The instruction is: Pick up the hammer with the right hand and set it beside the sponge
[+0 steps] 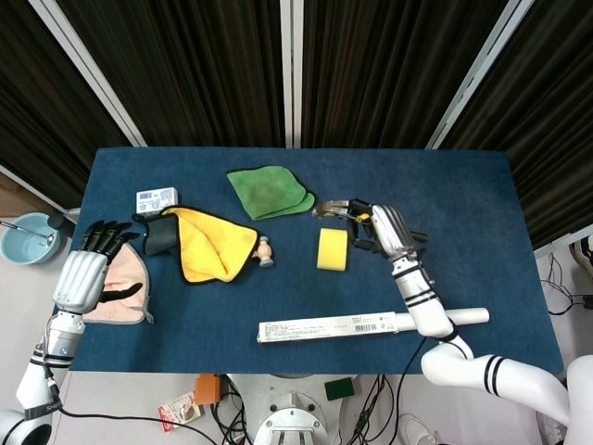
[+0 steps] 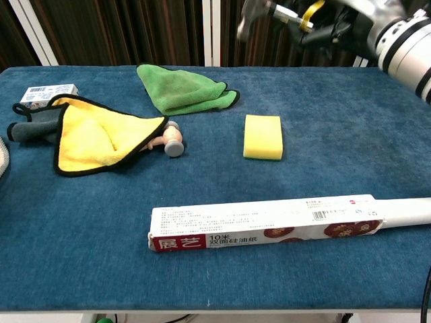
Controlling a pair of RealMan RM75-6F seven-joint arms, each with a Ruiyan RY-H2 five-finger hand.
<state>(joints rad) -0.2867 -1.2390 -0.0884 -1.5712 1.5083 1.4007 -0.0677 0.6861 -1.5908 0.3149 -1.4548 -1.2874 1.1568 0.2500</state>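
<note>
From the head camera: right hand (image 1: 387,230) grasps the hammer (image 1: 335,209), its head just above the sponge (image 1: 332,248). Left hand (image 1: 90,269) lies with fingers spread, holding nothing. Chest camera: hammer (image 2: 273,11) is in the air, well above the sponge (image 2: 263,136).

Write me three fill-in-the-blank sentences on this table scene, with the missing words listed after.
1. The right robot hand holds the ____ in the air.
2. The sponge on the blue table is ____ in colour.
3. The folded cloth behind the sponge is ____.

Missing words: hammer; yellow; green
</note>
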